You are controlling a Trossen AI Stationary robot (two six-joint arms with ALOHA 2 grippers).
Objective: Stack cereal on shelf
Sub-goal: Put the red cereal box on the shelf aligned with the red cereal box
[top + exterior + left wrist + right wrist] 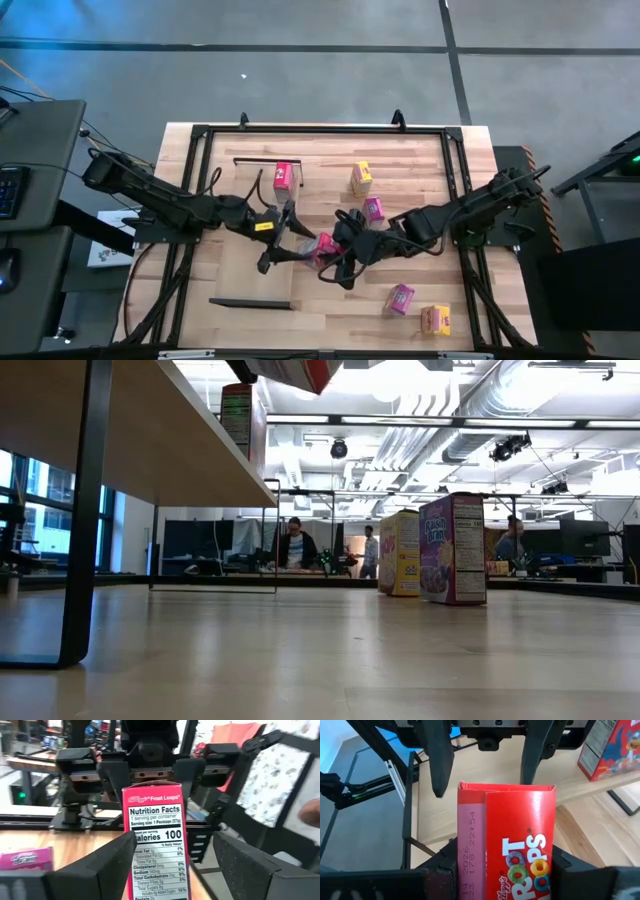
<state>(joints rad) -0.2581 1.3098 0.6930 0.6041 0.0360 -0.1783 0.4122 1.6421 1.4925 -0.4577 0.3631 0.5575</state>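
A red cereal box [322, 246] hangs in the air over the table's middle, between my two grippers. My right gripper [502, 875] is shut on it. My left gripper [170, 870] is open; its fingers [438, 765] stand on either side of the box's other end, with a gap showing beside it. Another red box [284, 177] stands upright on the shelf [170, 440], a pale raised panel on black legs. My right gripper pinches the red box between its two fingers [445, 877], one on each of two opposite sides [470, 870], at the end nearer its wrist. It comes slanting down from the table's right. The box juts out toward my left gripper, clear of table and shelf.
A yellow box [361, 178] and a pink box [373, 209] stand on the table right of the shelf. A pink box [400, 298] and a yellow box [435, 320] sit near the front right. A black frame [320, 128] rims the table. People are in the room behind.
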